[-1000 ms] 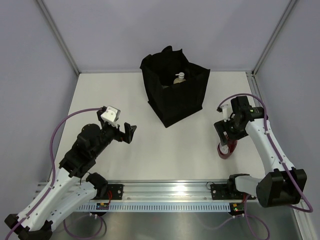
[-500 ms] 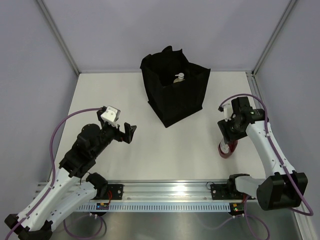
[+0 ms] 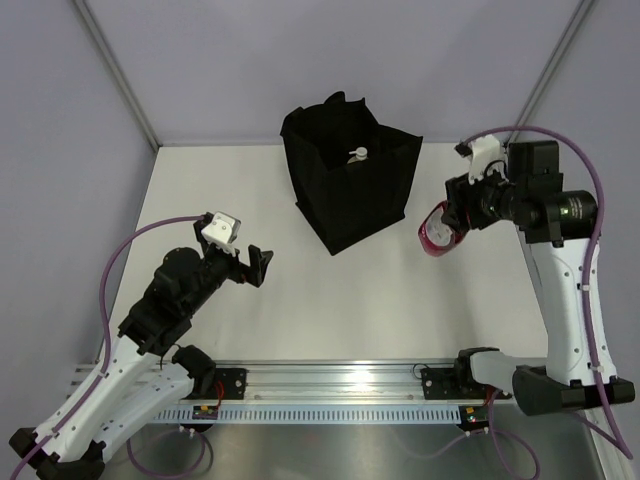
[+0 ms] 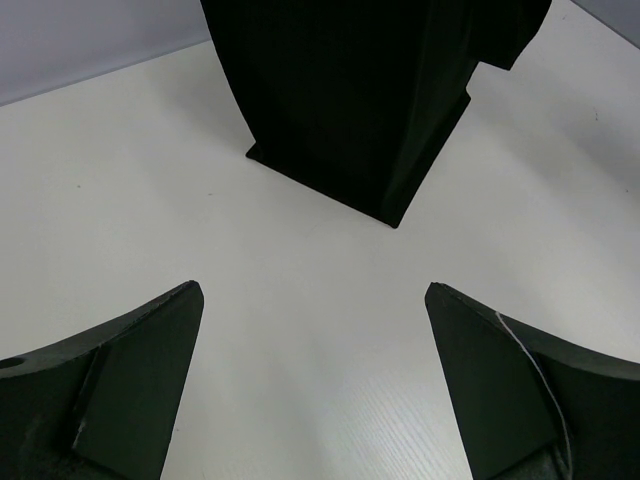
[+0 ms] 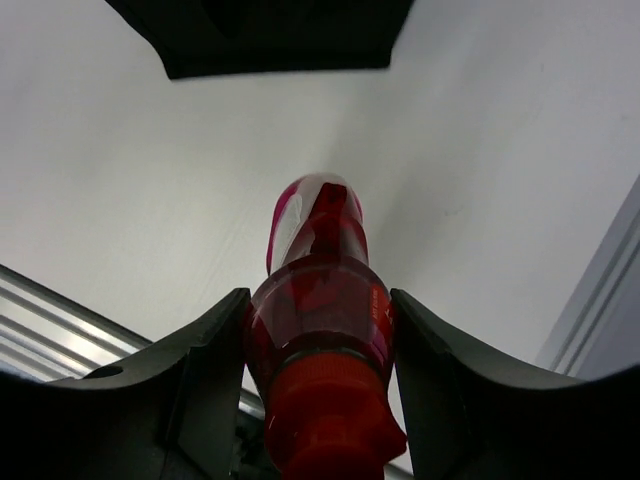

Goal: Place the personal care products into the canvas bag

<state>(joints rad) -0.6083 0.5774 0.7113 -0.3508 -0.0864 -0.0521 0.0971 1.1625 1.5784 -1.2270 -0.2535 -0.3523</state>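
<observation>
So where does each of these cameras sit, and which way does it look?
Top: above, behind; looks down on canvas bag and both arms.
Left wrist: looks past its open left hand at the bag.
Right wrist: looks along the red bottle gripped by the right hand.
Shared: all show the bag.

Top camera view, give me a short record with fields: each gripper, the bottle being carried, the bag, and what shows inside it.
left gripper: open, holding nothing, on the bag's left in the top view
right gripper: shut on the dark red bottle
dark red bottle: gripped near its red cap, beside the bag's right side, not yet over the opening
canvas bag: upright, mouth open
inside bag: a pale bottle top shows
</observation>
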